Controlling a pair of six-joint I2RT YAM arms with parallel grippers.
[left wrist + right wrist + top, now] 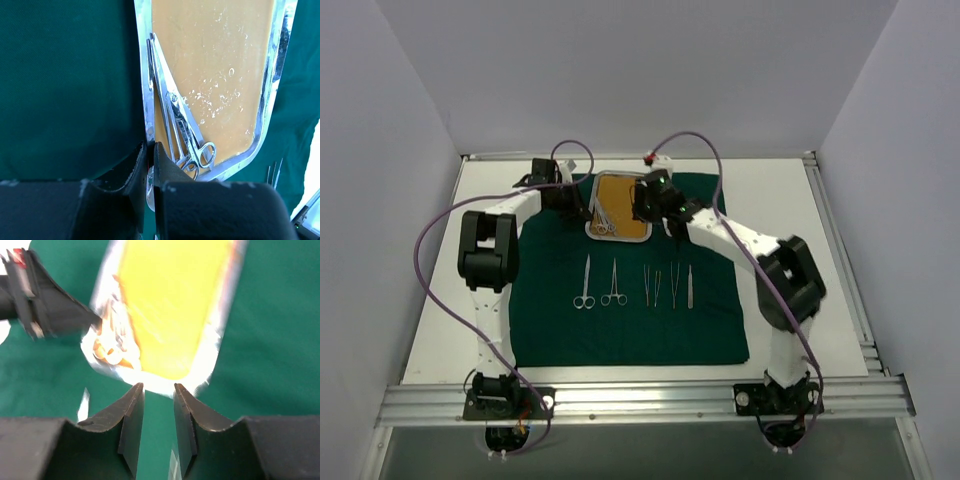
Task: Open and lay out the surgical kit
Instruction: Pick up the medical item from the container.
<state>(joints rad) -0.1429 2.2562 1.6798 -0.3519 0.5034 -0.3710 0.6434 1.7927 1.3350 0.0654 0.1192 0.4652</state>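
While left gripper [150, 146] pinches the rim of the rounded steel tray [143, 75] on the dark green cloth [620, 335], right gripper [158, 387] hangs spread, empty. Looks mid-layout; next move probably: grab silver scissors [186, 131] inside tray.

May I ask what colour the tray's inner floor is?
Orange-brown; the tray shows it best in the left wrist view.

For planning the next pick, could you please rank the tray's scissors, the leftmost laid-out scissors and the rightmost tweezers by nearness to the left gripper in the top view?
1. Tray scissors, beside the left gripper.
2. Leftmost laid-out scissors, toward the bases.
3. Rightmost tweezers, row's right end.
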